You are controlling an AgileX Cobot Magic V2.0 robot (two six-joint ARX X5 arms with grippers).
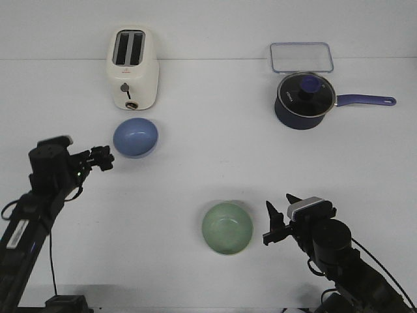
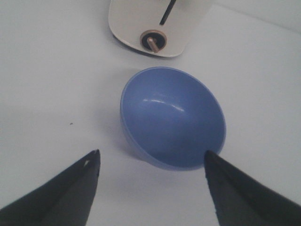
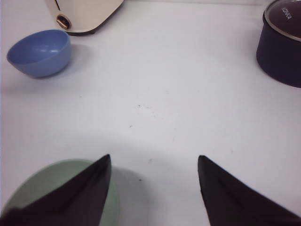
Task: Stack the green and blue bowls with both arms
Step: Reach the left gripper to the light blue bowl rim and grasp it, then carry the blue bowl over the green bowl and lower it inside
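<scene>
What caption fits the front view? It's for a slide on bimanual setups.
Open left gripper beside the blue bowl; open right gripper beside the green bowl.

The blue bowl [image 1: 135, 137], just in front of the toaster [image 1: 132, 69], looks like smooth matt plastic with a faint sheen inside. The green bowl [image 1: 227, 227] has the same soft matt finish. The toaster's cream shell is smooth and slightly glossy, with a brassy metal knob [image 2: 151, 39]. The saucepan [image 1: 305, 101] is dark glossy enamel under a clear glass lid. The 2 grippers' fingers [image 3: 66, 200] are matt black plastic. The table [image 1: 215, 156] is smooth, matt white.
</scene>
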